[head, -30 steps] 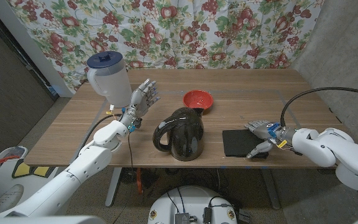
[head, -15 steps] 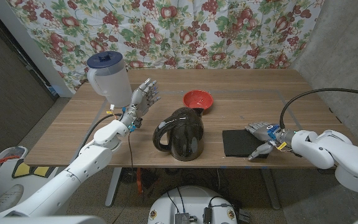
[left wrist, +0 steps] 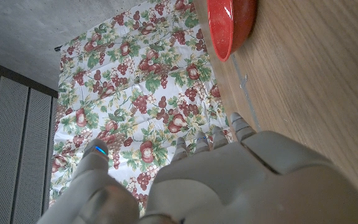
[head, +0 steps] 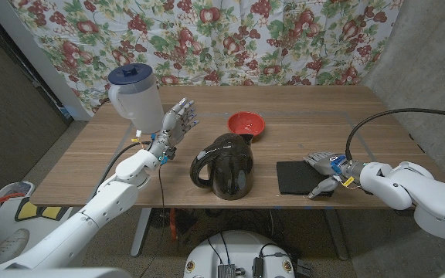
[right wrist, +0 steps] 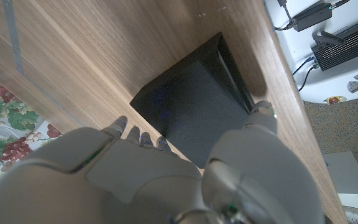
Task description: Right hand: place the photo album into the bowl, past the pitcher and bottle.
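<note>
The black photo album [head: 296,176] [right wrist: 191,102] lies flat on the table near its front edge, right of the middle. My right hand [head: 324,171] [right wrist: 166,180] is at the album's right end, fingers spread over its top and thumb against its near edge. The red bowl [head: 246,123] [left wrist: 232,25] stands farther back, behind the dark pitcher [head: 226,165], which is left of the album. A white bottle with a blue lid [head: 134,93] stands at the back left. My left hand [head: 178,121] [left wrist: 229,180] is raised beside that bottle, fingers apart, holding nothing.
The wooden table [head: 361,131] ends just in front of the album. A flowered curtain [head: 230,38] hangs behind the table. A black cable [head: 396,114] arcs over my right arm, and a thin cable [head: 161,185] hangs from the left wrist.
My right hand has crept slightly left along the album's right end, with the thumb closer to its near edge. The left hand, pitcher, bottle and bowl have not moved.
</note>
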You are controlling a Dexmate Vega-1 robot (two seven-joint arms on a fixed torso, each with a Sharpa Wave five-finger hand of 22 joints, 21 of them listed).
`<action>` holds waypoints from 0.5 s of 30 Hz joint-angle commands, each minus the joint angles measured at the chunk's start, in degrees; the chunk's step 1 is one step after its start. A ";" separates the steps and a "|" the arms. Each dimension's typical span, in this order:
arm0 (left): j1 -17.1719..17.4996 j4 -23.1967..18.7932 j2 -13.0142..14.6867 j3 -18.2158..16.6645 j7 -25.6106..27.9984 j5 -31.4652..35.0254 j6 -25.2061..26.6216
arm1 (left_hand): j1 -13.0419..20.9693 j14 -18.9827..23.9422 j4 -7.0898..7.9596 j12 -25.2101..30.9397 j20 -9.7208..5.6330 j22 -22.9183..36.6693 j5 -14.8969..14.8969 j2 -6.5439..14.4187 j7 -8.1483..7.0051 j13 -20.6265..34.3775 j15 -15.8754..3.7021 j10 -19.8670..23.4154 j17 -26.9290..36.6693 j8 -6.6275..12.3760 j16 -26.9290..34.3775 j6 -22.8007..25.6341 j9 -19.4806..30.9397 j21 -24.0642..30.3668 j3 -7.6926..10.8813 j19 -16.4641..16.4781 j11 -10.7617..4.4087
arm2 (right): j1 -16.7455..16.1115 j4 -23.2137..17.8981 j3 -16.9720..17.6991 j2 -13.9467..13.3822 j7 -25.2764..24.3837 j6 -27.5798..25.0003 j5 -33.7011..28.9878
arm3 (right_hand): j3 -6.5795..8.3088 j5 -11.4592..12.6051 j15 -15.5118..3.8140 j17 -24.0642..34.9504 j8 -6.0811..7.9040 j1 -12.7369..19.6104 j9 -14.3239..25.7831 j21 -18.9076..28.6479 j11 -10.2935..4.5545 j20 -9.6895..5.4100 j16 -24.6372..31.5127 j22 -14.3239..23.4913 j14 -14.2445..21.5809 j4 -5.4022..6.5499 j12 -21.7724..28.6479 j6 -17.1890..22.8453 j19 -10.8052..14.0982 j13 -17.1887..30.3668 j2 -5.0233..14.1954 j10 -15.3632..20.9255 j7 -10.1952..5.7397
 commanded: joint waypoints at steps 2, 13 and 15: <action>0.09 0.30 -0.11 -0.02 -0.30 -0.19 -0.32 | 0.17 -1.41 0.17 0.05 0.16 0.13 0.16 -0.02 0.15 0.19 0.17 0.22 0.07 0.17 0.15 0.27 0.25 -0.25 -0.23 -0.22 -0.01 | 1.44 -0.54 -2.60 -3.49 -1.61 -2.51 3.01 | 0.34 0.26 -0.43 0.19 0.42 0.76 0.09 0.33 -0.54 -0.19 0.56 0.24 -12.75 -0.22 0.66 -20.38 0.66 0.29 0.23 -15.06 0.06; 0.41 0.18 -0.31 -0.07 0.28 -0.06 -0.49 | 0.13 -1.49 0.19 0.03 0.17 0.13 0.17 -0.01 0.04 0.19 0.18 0.21 0.07 0.06 0.15 0.08 0.25 -0.27 -0.30 -0.29 -0.11 | 4.71 -0.54 -6.41 -6.32 -2.21 -3.68 5.65 | 0.67 0.02 -0.05 0.26 0.53 1.98 0.10 0.49 -0.19 -0.12 0.79 0.23 -11.61 -0.47 1.63 -19.85 1.79 0.76 0.83 -13.00 -0.12; 0.44 0.17 -0.33 -0.05 0.32 0.03 -0.58 | 0.12 -1.78 0.20 0.02 0.10 0.13 0.17 -0.01 -0.02 0.19 0.22 0.18 0.07 0.06 0.04 0.07 0.25 -0.30 -0.32 -0.39 -0.10 | 5.62 -0.47 -7.36 -6.66 -2.18 -3.80 6.11 | 0.71 -0.02 0.06 0.26 0.54 2.13 0.10 0.51 -0.09 -0.05 0.83 0.23 -11.45 -0.50 1.77 -19.80 1.97 0.84 0.90 -12.72 -0.14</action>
